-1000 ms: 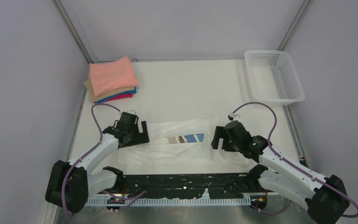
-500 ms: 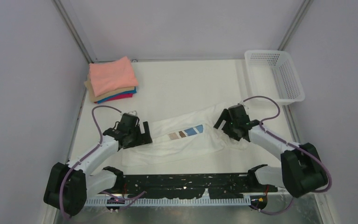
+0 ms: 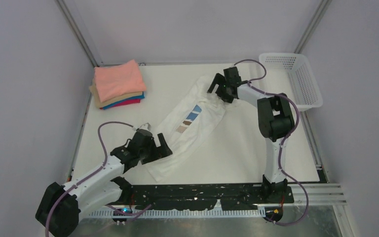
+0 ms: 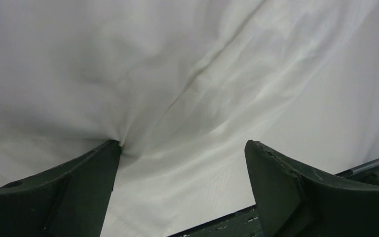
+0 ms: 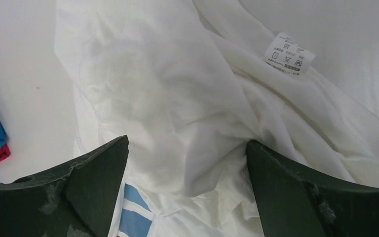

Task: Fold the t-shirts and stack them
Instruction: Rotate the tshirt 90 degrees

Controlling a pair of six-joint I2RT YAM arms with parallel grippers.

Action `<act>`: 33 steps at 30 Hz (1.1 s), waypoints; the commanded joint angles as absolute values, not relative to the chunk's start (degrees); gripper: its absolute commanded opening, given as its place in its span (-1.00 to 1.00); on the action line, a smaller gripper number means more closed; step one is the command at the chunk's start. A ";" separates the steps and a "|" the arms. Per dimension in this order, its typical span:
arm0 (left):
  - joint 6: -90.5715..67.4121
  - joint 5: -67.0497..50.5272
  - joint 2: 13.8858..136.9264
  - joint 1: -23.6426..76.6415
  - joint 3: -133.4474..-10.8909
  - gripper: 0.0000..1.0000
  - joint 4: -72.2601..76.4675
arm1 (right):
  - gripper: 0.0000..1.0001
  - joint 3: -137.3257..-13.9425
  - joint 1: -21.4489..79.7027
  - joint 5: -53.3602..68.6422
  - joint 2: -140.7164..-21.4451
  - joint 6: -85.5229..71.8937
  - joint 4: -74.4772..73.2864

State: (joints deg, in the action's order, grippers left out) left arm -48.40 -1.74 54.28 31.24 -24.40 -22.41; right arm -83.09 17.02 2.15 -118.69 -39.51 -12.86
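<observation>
The white t-shirt (image 3: pixel 200 129) lies on the table (image 3: pixel 246 148) as a long, narrow diagonal band. Its near end is towards my left arm and its far end is up by the back of the table. Its tan, brown and blue chest print (image 3: pixel 188 120) faces up about halfway along. The far end is bunched and creased, and in the right wrist view a care label (image 5: pixel 288 53) lies turned out on the folds.

The left gripper (image 3: pixel 162 149) sits at the near end of the shirt. That arm is kept low, running from its base at the near left corner out over the table, with the wrist angled down onto the cloth. In its wrist view the fingers (image 4: pixel 79 182) stand wide apart with white cloth filling the gap. One tip touches a small pucker where creases meet, but nothing is pinched.

The right gripper (image 3: pixel 218 91) is over the far, crumpled end. That arm is stretched a long way out: the upper links rise steeply from the base, and the forearm reaches on towards the back left. Its jaws are spread wide too, with a mound of fabric between the fingers (image 5: pixel 94 182) and a corner of the blue print just visible, and again they grip nothing.

The other t-shirts are folded in a stack (image 3: pixel 118 81) at the far left corner, well apart from the white one. Salmon-pink is on top, with tan, blue and magenta edges below. The white perforated basket (image 3: pixel 310 86) stands at the far right corner, near the right arm's wrist.
</observation>
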 commanded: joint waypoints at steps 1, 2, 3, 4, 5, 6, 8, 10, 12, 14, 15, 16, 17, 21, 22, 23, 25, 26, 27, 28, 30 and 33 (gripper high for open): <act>-62.66 3.45 50.56 37.59 -18.32 0.99 -12.99 | 0.90 -93.04 18.50 10.11 -126.51 -37.99 -14.53; -64.65 4.41 50.58 39.35 -17.21 0.99 -11.26 | 0.90 -94.51 18.88 11.38 -127.42 -38.30 -14.33; -65.90 5.71 50.80 41.09 -16.46 0.99 -9.84 | 0.90 -98.11 19.46 13.11 -129.57 -38.82 -14.59; -67.38 7.16 51.41 43.49 -16.08 0.99 -9.46 | 0.90 -101.98 19.79 14.02 -130.70 -39.10 -15.10; -68.95 8.21 51.82 45.12 -15.80 0.99 -9.30 | 0.90 -103.86 20.44 15.55 -132.65 -39.53 -15.28; -70.68 9.13 52.13 46.89 -15.60 0.99 -9.13 | 0.90 -108.34 20.90 15.99 -133.78 -39.49 -16.15; -73.78 12.06 52.58 51.49 -15.47 0.99 -8.04 | 0.90 -117.24 22.32 16.56 -139.25 -38.75 -20.20; -75.73 15.17 53.24 55.74 -16.27 0.99 -6.80 | 0.90 -125.68 23.74 16.35 -143.76 -38.69 -23.81; -76.57 17.09 55.04 58.99 -17.99 0.99 -6.78 | 0.90 -130.99 24.94 16.58 -146.60 -39.99 -24.98; -78.40 17.94 57.75 61.66 -19.39 0.99 -6.33 | 0.90 -132.68 25.96 16.74 -147.59 -41.65 -22.94; -79.38 18.46 59.41 62.79 -20.22 0.99 -6.32 | 0.90 -132.83 26.53 16.27 -147.67 -42.43 -22.15; -80.83 18.60 61.03 63.66 -21.01 0.99 -6.21 | 0.89 -132.90 26.76 15.96 -147.68 -42.75 -20.70; -81.91 18.63 62.56 64.30 -22.49 0.99 -6.09 | 0.90 -132.89 27.10 14.95 -147.71 -43.36 -20.03; -81.74 22.30 65.94 68.52 -28.45 0.99 -8.83 | 0.90 -131.51 28.34 10.52 -147.18 -44.03 -18.31; -81.22 24.17 65.59 69.54 -30.22 0.99 -11.24 | 0.90 -131.89 28.49 9.62 -147.23 -44.28 -18.12; -80.79 26.22 64.65 71.19 -31.74 0.99 -14.19 | 0.89 -132.39 28.44 9.20 -147.40 -44.37 -17.98; -79.39 29.64 62.23 73.64 -33.82 0.99 -18.48 | 0.90 -136.10 28.26 7.48 -148.29 -44.16 -18.54; -78.72 30.94 60.93 74.90 -34.52 0.99 -20.43 | 0.89 -137.04 28.05 6.31 -148.46 -43.76 -18.94; -78.37 32.61 59.25 76.13 -35.08 0.99 -22.63 | 0.90 -138.52 27.91 5.92 -148.32 -43.46 -19.41; -77.71 34.22 57.41 77.48 -35.55 0.99 -25.12 | 0.90 -138.87 27.76 5.90 -148.03 -42.66 -19.46; -76.48 37.53 53.45 79.38 -36.14 0.99 -30.37 | 0.90 -139.27 27.76 6.48 -146.23 -39.80 -19.59; -75.74 40.00 47.12 79.96 -35.85 0.99 -39.43 | 0.90 -139.05 27.78 6.63 -140.73 -34.40 -22.19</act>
State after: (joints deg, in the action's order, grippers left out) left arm -77.82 30.89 53.93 78.85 -34.70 -24.93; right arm -136.46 27.99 8.19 -149.05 -41.30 -21.04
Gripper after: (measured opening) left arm 0.994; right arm 0.948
